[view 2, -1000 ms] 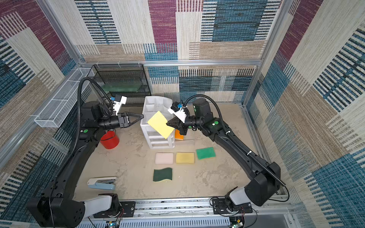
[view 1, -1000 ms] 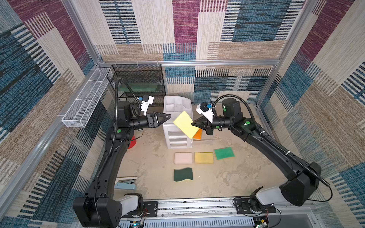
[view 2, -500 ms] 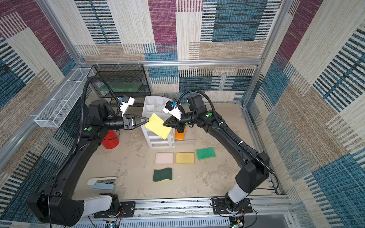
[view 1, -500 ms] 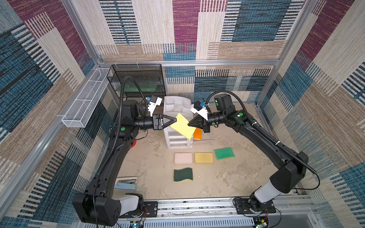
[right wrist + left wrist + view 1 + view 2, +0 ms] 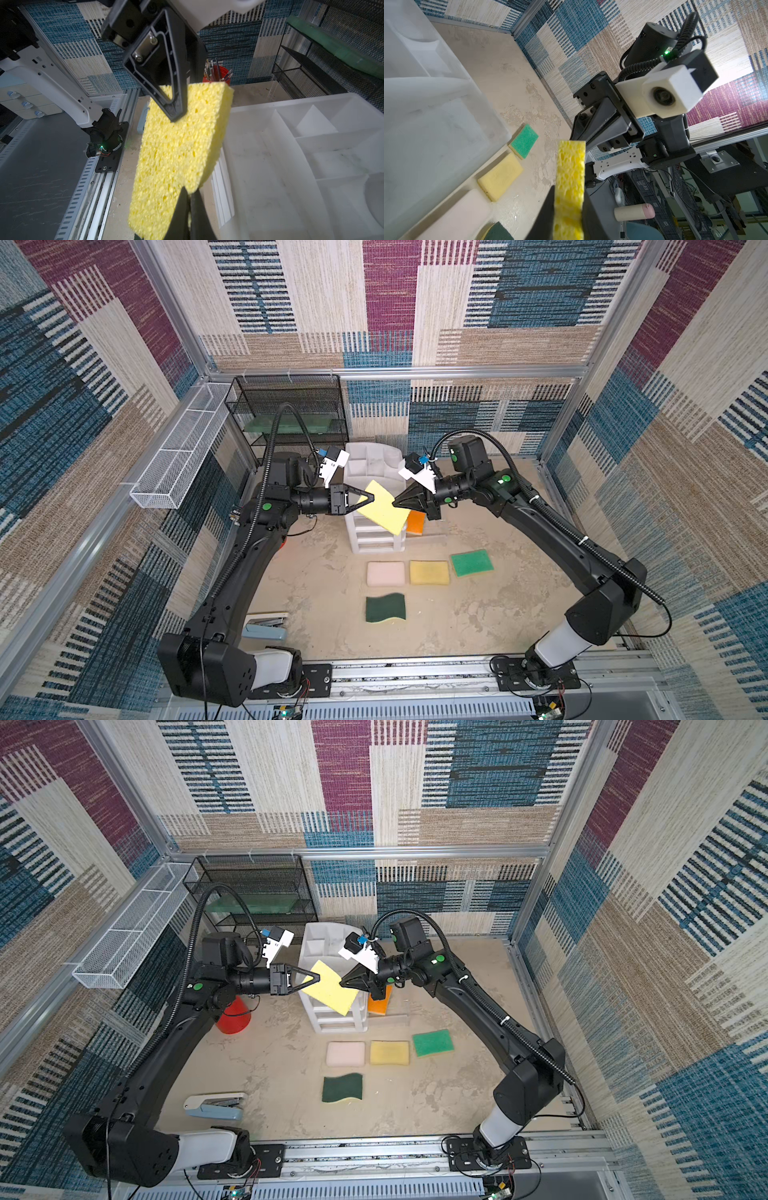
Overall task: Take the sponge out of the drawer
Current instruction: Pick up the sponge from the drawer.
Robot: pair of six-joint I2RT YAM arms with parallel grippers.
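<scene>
A yellow sponge point(image 5: 380, 508) point(image 5: 330, 990) hangs tilted in the air above the white drawer chest point(image 5: 360, 466) point(image 5: 322, 944), seen in both top views. My left gripper point(image 5: 370, 498) point(image 5: 316, 978) is shut on its left edge. In the left wrist view the sponge point(image 5: 570, 176) sits edge-on, squeezed between the left gripper's point(image 5: 569, 194) black fingers. My right gripper point(image 5: 397, 502) point(image 5: 343, 982) is shut on the opposite edge. In the right wrist view the right gripper point(image 5: 188, 192) pinches a corner of the sponge point(image 5: 176, 149), with the left gripper point(image 5: 174, 116) clamped on the far edge.
On the floor in front of the chest lie a pink sponge point(image 5: 385, 573), a pale yellow one point(image 5: 429, 572), a green one point(image 5: 471, 563) and a dark green one point(image 5: 385, 608). An orange sponge point(image 5: 415, 522) sits right of the chest. A black mesh rack point(image 5: 291, 414), red cup point(image 5: 232, 1017) and stapler point(image 5: 266, 626) stand left.
The right arm carried the sponge leftward over the chest. My left gripper reached right and closed from wide open onto the sponge's left edge.
</scene>
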